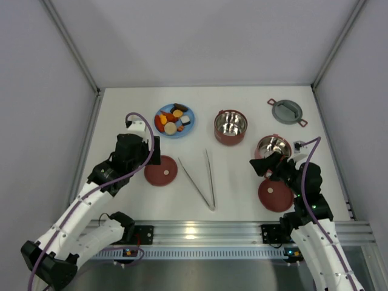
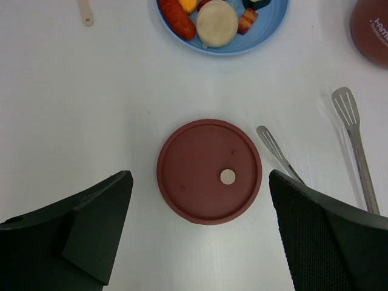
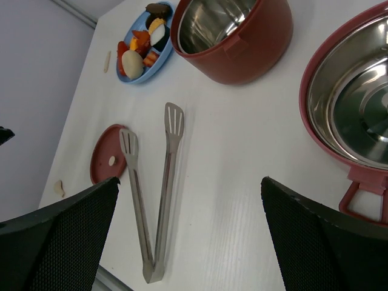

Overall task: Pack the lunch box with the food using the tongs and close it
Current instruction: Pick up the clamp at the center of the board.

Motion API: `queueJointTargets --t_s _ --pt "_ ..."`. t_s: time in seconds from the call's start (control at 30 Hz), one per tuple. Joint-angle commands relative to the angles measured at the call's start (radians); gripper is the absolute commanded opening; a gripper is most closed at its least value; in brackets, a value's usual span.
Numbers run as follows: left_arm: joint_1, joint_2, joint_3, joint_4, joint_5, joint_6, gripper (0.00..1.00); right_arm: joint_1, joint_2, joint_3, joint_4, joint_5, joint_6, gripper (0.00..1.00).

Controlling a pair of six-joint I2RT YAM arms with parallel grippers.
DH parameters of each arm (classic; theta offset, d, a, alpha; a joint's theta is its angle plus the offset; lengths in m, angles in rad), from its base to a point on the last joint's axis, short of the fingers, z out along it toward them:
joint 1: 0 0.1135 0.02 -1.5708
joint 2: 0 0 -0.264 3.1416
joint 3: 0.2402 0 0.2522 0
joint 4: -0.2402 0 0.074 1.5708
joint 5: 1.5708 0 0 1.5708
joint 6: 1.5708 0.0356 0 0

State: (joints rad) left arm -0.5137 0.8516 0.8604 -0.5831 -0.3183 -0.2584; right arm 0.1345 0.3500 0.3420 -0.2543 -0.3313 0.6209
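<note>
Left tool [image 1: 151,151] hangs wide open above a lid [image 1: 160,171]; right tool [image 1: 267,165], also open and empty, sits beside the near lunch box bowl [image 1: 273,147]. Tongs [image 1: 203,182] lie untouched on the tabletop [image 1: 236,176], food [image 1: 174,119] on the blue plate [image 1: 182,134], second bowl [image 1: 231,126] beyond.

Left wrist: lid centred between the fingers [image 2: 79,230], tongs' tips at right.

Right wrist: tongs flat, joined end nearest.

Risk: thin flat arms may skate or twist when pinched; a low approach could nudge the lid just beside one tip.

Tongs [image 1: 210,191] lie flat left of open bowls [image 1: 231,126].
</note>
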Motion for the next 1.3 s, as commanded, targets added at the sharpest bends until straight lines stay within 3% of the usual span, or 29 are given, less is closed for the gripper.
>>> queueJointTargets --t_s 0.0,0.6,0.8,0.9,0.97,1.1,1.27 --pt "-0.005 0.006 0.014 0.028 0.008 0.011 0.99 -0.015 0.003 0.022 0.024 -0.005 -0.007 0.99" --pt "-0.003 0.009 0.015 0.022 -0.002 0.008 0.99 -0.015 0.021 0.052 -0.039 -0.012 -0.058 1.0" --pt "-0.005 0.02 0.032 -0.001 -0.015 -0.002 0.99 0.008 0.082 0.075 0.01 -0.057 -0.061 0.99" --pt "-0.005 0.03 0.046 -0.024 -0.019 -0.013 0.99 0.117 0.156 0.127 0.006 0.061 -0.084 0.99" --pt "-0.005 0.035 0.052 -0.038 -0.03 -0.022 0.99 0.278 0.235 0.175 0.0 0.165 -0.095 0.99" --pt "-0.005 0.009 0.034 -0.055 -0.044 -0.031 0.99 0.596 0.395 0.271 -0.031 0.519 -0.087 0.99" --pt "-0.003 -0.031 0.016 -0.073 -0.044 -0.036 0.99 0.789 0.625 0.333 0.013 0.665 -0.087 1.0"
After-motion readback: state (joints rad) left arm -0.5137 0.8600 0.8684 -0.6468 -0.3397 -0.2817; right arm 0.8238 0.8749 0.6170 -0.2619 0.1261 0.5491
